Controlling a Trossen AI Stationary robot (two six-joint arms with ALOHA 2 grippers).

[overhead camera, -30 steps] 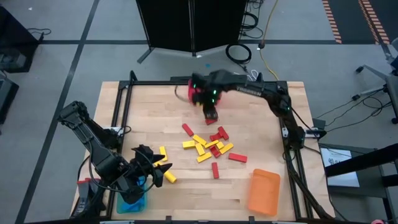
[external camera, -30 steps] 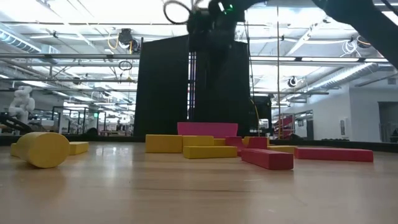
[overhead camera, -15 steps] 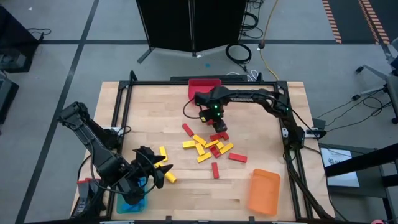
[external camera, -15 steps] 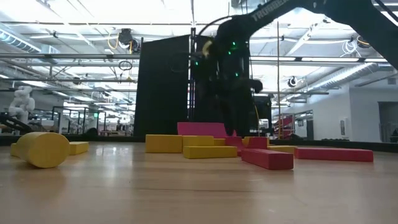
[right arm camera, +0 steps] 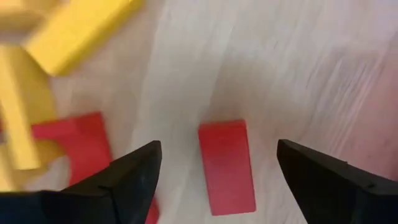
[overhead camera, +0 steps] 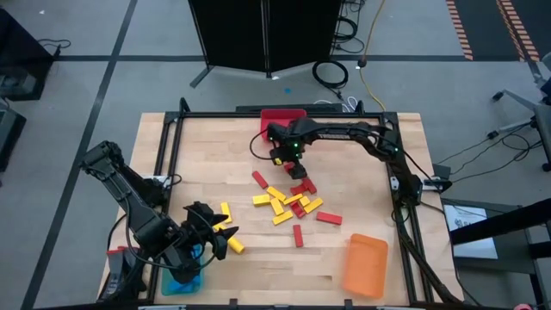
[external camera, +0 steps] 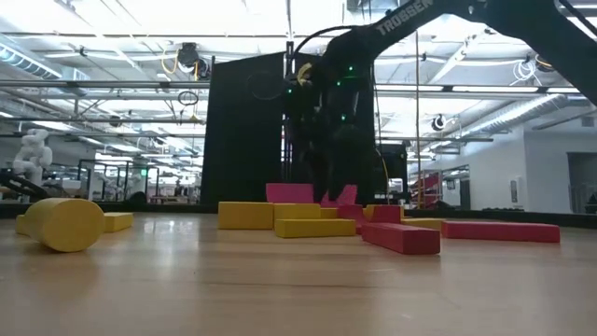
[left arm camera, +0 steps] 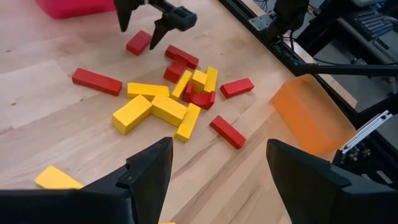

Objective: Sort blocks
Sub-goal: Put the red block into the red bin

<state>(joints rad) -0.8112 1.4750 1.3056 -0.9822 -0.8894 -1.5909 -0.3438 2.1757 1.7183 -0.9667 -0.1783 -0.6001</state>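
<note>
I read the left gripper (overhead camera: pixel 225 237) as spread wide and holding nothing; it hovers at the near left of the table (overhead camera: pixel 362 146), with a few yellow blocks (overhead camera: pixel 231 244) just beside its fingers and a blue bin (overhead camera: pixel 183 280) under the arm. The right gripper (overhead camera: pixel 293 164) hangs with fingers parted over one red block (right arm camera: pixel 227 164), which lies flat between them, untouched. The main pile of red and yellow blocks (overhead camera: pixel 288 205) lies just in front of that block. A red bin (overhead camera: pixel 282 116) sits behind the right gripper, an orange bin (overhead camera: pixel 365 265) well apart toward the near right. The right arm hides part of the red bin.
</note>
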